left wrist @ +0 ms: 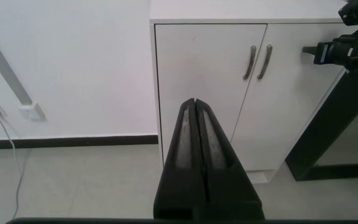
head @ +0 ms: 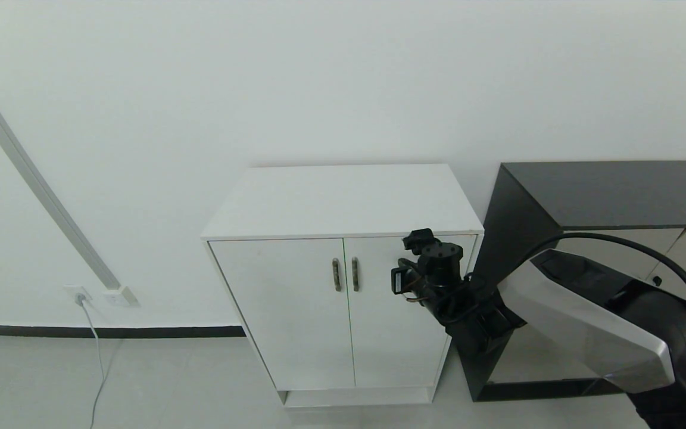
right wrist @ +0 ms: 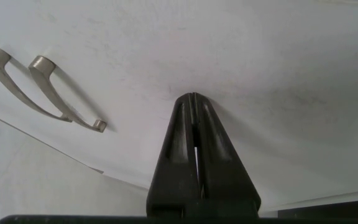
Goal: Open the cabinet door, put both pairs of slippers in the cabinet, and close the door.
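Cabinet (head: 343, 202) stands white against the wall, and we see both its doors shut. On the far left, a wall socket (head: 78, 294) with a cable sits low on the wall, well apart from it. Our left gripper (left wrist: 195, 102) hangs back from the left door (head: 286, 310), fingers pressed together and empty. Two handles (head: 336, 274) flank the centre seam. Our right gripper (right wrist: 195, 98), likewise closed on nothing, points at the right door (head: 390, 339) near the handles; we cannot tell whether it touches. A black sideboard (head: 587, 190) stands just to the right.
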Motion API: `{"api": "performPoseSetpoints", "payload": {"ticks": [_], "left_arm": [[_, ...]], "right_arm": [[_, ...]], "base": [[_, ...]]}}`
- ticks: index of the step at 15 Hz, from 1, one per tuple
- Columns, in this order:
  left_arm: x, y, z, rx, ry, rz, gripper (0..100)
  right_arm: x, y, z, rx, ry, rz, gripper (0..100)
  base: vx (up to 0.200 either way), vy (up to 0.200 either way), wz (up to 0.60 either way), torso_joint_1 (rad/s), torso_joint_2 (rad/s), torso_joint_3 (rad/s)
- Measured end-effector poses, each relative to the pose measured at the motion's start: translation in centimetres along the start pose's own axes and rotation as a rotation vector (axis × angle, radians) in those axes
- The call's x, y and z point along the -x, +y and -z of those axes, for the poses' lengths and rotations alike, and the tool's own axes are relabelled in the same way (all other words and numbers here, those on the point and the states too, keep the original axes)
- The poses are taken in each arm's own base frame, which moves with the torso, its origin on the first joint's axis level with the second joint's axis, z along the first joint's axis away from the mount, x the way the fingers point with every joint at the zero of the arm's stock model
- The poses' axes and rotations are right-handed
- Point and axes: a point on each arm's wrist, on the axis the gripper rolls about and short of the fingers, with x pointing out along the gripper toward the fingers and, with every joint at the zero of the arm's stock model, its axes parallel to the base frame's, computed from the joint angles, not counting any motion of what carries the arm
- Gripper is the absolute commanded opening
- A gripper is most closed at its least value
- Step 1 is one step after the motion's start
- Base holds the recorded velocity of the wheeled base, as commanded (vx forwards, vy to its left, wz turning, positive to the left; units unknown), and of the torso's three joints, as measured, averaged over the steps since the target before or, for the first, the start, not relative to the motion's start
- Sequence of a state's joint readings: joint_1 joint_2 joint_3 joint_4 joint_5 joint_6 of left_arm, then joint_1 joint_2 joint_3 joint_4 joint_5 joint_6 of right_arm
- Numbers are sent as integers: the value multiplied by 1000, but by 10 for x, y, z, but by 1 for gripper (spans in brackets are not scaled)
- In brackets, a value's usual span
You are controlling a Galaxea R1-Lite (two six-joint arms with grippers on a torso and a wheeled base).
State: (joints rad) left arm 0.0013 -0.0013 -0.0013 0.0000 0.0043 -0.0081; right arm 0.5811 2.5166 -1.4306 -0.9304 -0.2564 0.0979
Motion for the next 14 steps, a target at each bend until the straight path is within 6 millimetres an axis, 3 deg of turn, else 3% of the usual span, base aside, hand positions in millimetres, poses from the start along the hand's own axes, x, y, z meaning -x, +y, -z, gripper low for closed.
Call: {"api": "performPoseSetpoints", "payload": {"ticks": [7, 11, 14], "left_arm": [[0, 0, 0, 0, 0, 0, 0], [0, 0, 0, 0, 0, 0, 0], [0, 0, 0, 1, 0, 0, 0]], "right_arm": [[6, -1, 0, 3, 11, 3, 0], [34, -1, -21, 4, 8, -7, 0], [67, -10, -39, 3, 17, 2, 0]], "base": [[0, 0, 0, 0, 0, 0], [0, 0, 0, 0, 0, 0], [0, 0, 0, 0, 0, 0]]}}
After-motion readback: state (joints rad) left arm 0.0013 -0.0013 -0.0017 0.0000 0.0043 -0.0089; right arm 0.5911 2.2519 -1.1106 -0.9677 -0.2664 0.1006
